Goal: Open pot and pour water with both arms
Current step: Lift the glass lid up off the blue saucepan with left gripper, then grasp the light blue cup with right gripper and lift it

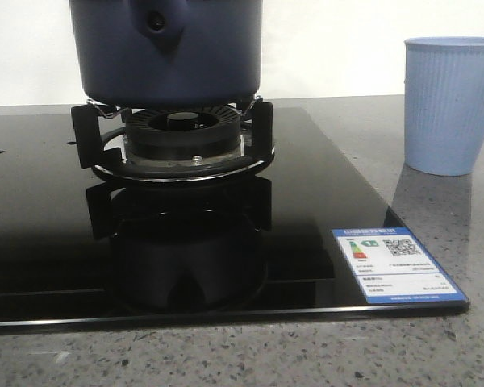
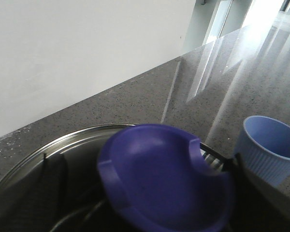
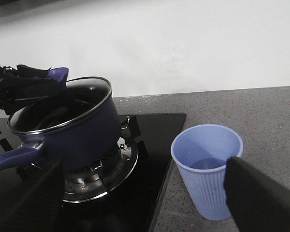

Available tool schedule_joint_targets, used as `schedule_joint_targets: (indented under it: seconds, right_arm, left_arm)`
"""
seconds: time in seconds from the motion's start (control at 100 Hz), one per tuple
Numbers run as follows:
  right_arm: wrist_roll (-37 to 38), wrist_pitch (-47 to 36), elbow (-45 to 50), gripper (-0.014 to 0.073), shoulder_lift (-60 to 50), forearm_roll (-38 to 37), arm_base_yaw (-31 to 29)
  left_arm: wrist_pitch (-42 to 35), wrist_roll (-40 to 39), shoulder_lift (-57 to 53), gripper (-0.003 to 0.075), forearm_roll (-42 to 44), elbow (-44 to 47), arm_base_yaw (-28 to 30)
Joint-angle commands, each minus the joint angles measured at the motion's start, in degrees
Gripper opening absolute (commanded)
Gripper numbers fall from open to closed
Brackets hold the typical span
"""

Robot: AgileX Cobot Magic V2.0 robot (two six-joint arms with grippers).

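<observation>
The left gripper [image 3: 36,82] appears open around the glass lid's blue knob [image 2: 164,179], the lid still flat on the pot [image 1: 165,52]; it should lift clear without dragging the rim. The right gripper [image 3: 150,193] stands open, holding nothing. The pot is dark navy, matte, seated on the burner [image 1: 177,141], near the cup [image 1: 452,105].

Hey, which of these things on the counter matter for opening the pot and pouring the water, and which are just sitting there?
For the job: pot, lid, lid knob, cup, left hand.
Just there: stove top, burner, energy label, counter.
</observation>
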Motion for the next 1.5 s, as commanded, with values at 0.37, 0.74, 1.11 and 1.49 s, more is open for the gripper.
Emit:
schedule_joint_targets:
  seconds: [0.37,0.74,1.11,1.49]
  right_arm:
    - [-0.73,-4.82,-2.29,0.0604,0.69,0.63,0.09]
    - [-0.73,-5.83,-2.29,0.0604,0.94,-4.96,0.09]
    - [-0.73,-10.18,-1.04,0.0604,9.60,-13.43,0.09]
    - [-0.73,-23.48,1.57,0.0604,24.91,-14.56,0.23]
  left_arm:
    - [0.69,-0.32,-1.90,0.0330,-3.85,-2.27,-0.40]
    - [0.14,-0.32,-10.72,0.0330,-4.09,-6.49,-0.40]
    - [-1.59,-0.83,-23.01,0.0330,-2.22,-4.77,-0.40]
    - [-4.09,-0.92,-32.07,0.0330,-1.59,1.19,-0.40]
